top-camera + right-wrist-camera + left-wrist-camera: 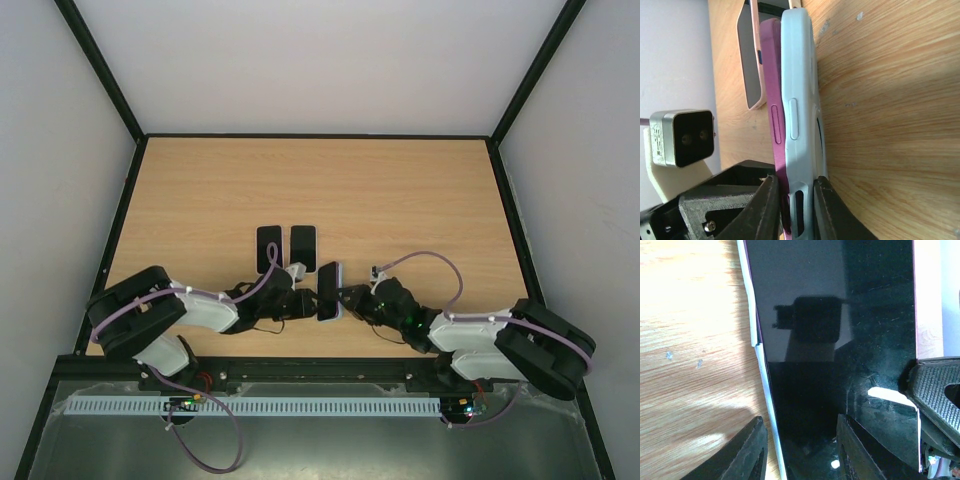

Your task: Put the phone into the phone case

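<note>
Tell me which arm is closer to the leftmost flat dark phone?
Left. The left arm ends close by that flat dark phone; the right arm ends beyond the upright purple phone.

No text, brand, number or sign can be read anywhere. The phone [840,315] shows a dark blank screen with only reflections. The phone case [797,100] has a plain pale side, and the two spare phones [268,247] lying just behind it are dark too
</note>
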`<action>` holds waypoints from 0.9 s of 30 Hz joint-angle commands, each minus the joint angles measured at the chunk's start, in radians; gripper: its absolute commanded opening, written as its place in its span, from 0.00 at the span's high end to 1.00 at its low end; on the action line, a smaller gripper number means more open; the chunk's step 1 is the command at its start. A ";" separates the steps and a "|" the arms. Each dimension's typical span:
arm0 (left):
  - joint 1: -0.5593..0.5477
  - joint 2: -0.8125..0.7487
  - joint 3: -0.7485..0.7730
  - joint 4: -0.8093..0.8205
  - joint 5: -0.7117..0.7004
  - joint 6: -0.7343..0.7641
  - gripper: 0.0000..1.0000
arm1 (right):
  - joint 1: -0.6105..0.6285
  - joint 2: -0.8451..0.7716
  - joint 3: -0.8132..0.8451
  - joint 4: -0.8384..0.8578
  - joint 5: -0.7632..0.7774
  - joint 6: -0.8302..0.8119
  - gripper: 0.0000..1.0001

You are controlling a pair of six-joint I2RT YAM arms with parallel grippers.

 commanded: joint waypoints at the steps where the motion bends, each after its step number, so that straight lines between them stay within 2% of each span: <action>1: -0.011 -0.018 -0.003 -0.022 0.000 0.012 0.60 | 0.011 -0.037 0.042 -0.074 0.019 -0.038 0.87; 5: -0.010 -0.033 -0.012 -0.022 -0.007 -0.008 0.60 | 0.011 -0.059 0.047 -0.138 0.053 -0.069 0.97; 10: 0.002 -0.087 -0.042 -0.009 -0.025 -0.022 0.57 | 0.011 -0.081 0.043 -0.187 0.093 -0.098 0.98; 13: 0.025 -0.127 -0.058 -0.007 -0.012 -0.023 0.53 | 0.012 -0.095 0.031 -0.152 0.080 -0.113 0.98; 16: 0.082 -0.184 -0.093 -0.001 0.032 -0.024 0.48 | 0.012 -0.131 0.011 -0.064 0.046 -0.133 0.98; 21: 0.205 -0.353 -0.159 0.019 0.141 -0.020 0.33 | 0.011 -0.243 0.001 0.014 0.005 -0.179 0.98; 24: 0.233 -0.460 -0.166 -0.006 0.182 -0.004 0.25 | 0.012 -0.322 -0.009 0.062 -0.014 -0.187 0.98; 27: 0.235 -0.550 -0.170 0.003 0.222 -0.006 0.23 | 0.013 -0.378 -0.015 0.115 -0.040 -0.189 0.98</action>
